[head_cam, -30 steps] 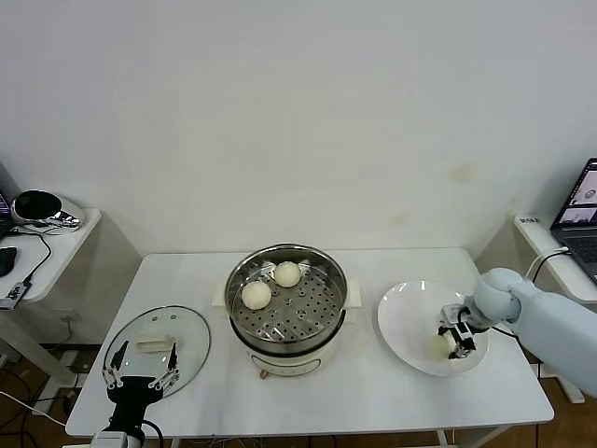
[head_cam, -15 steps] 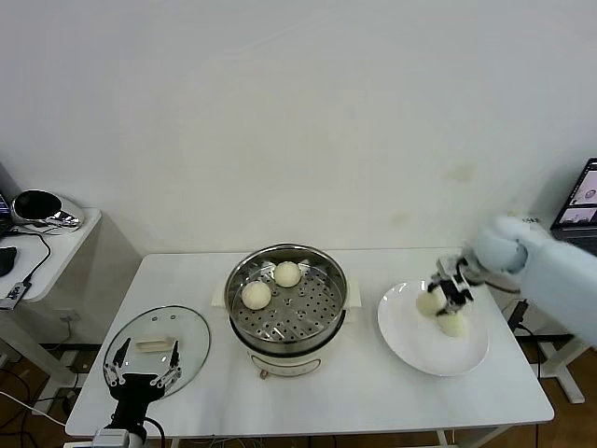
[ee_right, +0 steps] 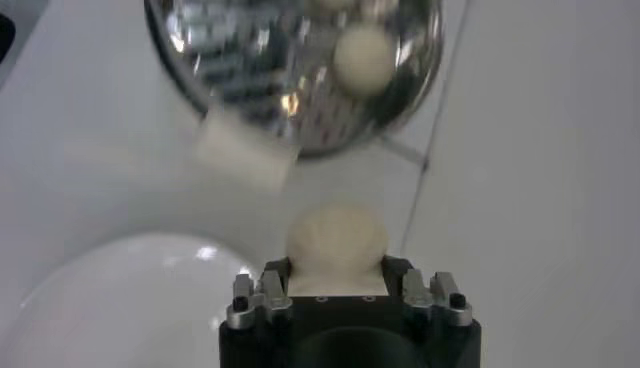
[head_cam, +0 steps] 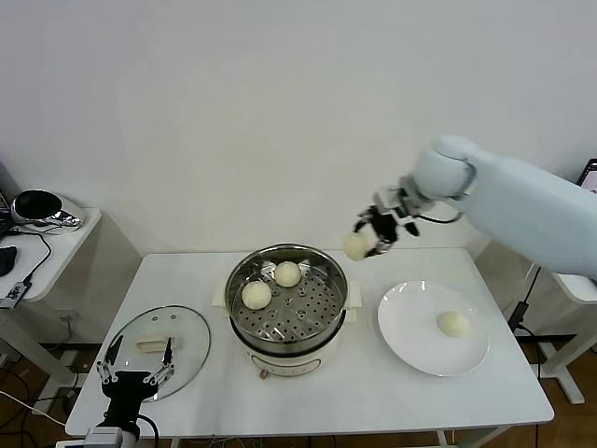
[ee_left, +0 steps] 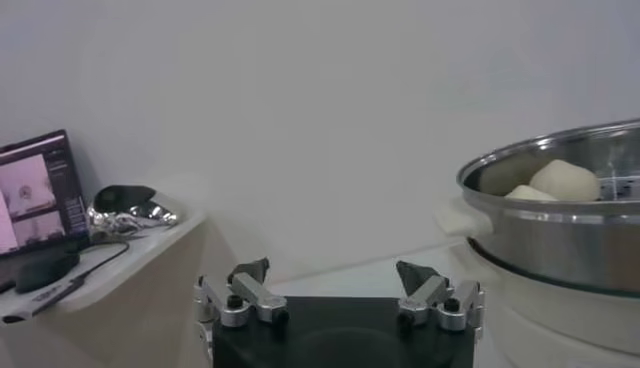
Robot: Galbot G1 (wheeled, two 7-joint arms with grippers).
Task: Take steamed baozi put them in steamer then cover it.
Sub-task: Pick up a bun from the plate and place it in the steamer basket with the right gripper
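Observation:
My right gripper (head_cam: 367, 237) is shut on a cream-white baozi (head_cam: 355, 245) and holds it in the air just past the steamer's right rim; the right wrist view shows the bun (ee_right: 336, 240) between the jaws. The steel steamer (head_cam: 285, 322) on its cream base holds two baozi (head_cam: 256, 295) on the perforated tray. One more baozi (head_cam: 453, 324) lies on the white plate (head_cam: 410, 331). The glass cover (head_cam: 187, 341) with its cream handle lies flat at the table's front left. My left gripper (head_cam: 133, 369) is open and empty, parked at the cover's near edge.
A side table (head_cam: 56, 245) with a shiny object and cables stands at the far left. A laptop edge (head_cam: 590, 173) shows at the right. The table's front edge (head_cam: 373, 425) runs below the steamer and plate.
My right gripper lifted a baozi off the plate and carried it up and left to the steamer's right rim. One baozi stays on the plate. The left arm barely moved.

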